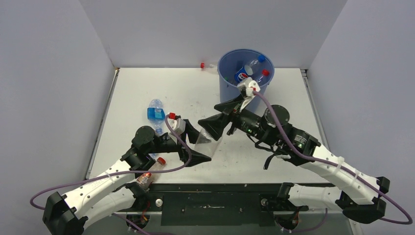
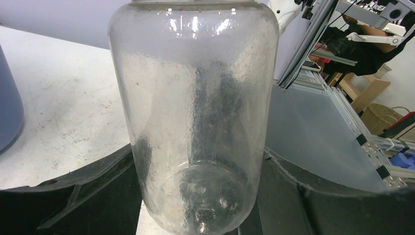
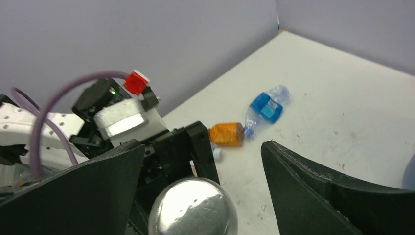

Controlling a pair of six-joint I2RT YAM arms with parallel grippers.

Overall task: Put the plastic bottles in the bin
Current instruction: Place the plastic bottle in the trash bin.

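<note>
My left gripper (image 1: 198, 144) is shut on a clear frosted bottle (image 1: 208, 138), which fills the left wrist view (image 2: 195, 112) between both black fingers (image 2: 73, 200). The bottle's silver cap (image 3: 193, 208) points at my right gripper (image 1: 208, 116), which stands open with a finger on each side of the cap and a gap to both. The blue bin (image 1: 230, 90) stands at the back with a Pepsi bottle (image 1: 243, 73) and other bottles in it. A blue-labelled bottle (image 1: 155, 113) and an orange bottle (image 3: 227, 133) lie on the table.
A red-capped bottle (image 1: 208, 66) lies behind the bin on its left. Another red-capped bottle (image 1: 149, 174) lies by the left arm at the near edge. Grey walls enclose the table on three sides. The bin's wall (image 2: 7, 112) shows at the left wrist view's edge.
</note>
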